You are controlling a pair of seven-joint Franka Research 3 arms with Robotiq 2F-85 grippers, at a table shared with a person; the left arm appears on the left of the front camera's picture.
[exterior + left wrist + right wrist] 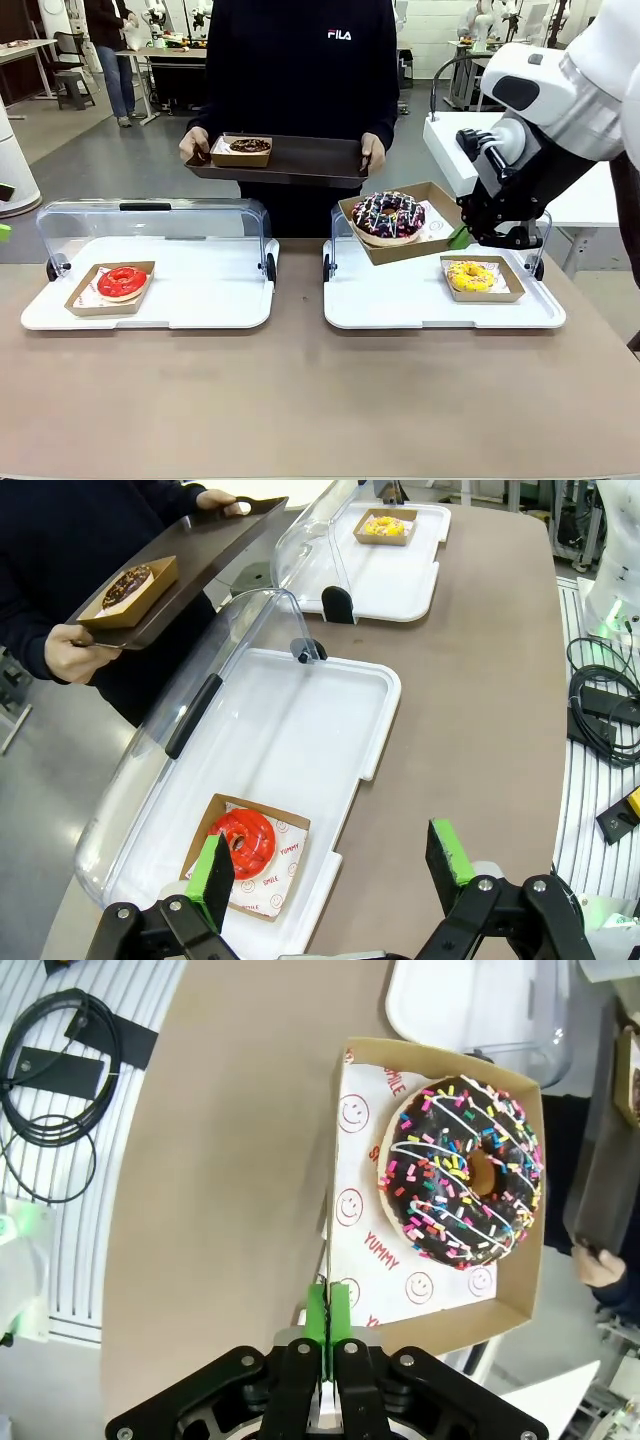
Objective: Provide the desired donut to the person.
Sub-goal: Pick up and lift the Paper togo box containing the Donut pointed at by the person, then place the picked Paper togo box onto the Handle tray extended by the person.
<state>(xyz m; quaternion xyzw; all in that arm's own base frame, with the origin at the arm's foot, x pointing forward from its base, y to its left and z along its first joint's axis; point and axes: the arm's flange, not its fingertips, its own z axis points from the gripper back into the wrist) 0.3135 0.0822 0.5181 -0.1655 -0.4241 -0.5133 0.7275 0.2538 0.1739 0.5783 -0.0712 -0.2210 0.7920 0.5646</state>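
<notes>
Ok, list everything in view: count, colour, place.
table: one, brown, under everything
display trays: two, white, lids open, left and right on the table
cardboard boxes: four, brown, one under each donut
red donut: one, left display tray
yellow donut: one, right display tray
sprinkled chocolate donut: one, lifted above the right display tray
serving tray: one, dark, held by the person, carrying a chocolate donut
person: one, dark sweatshirt, far side
left hand: open, near the red donut
right hand: shut on the lifted box, at its rim

A brown table (300, 400) is shown. Two white trays are set on it side by side near its far edge, the left tray (200, 300) and the right tray (400, 300), kept slightly apart.
</notes>
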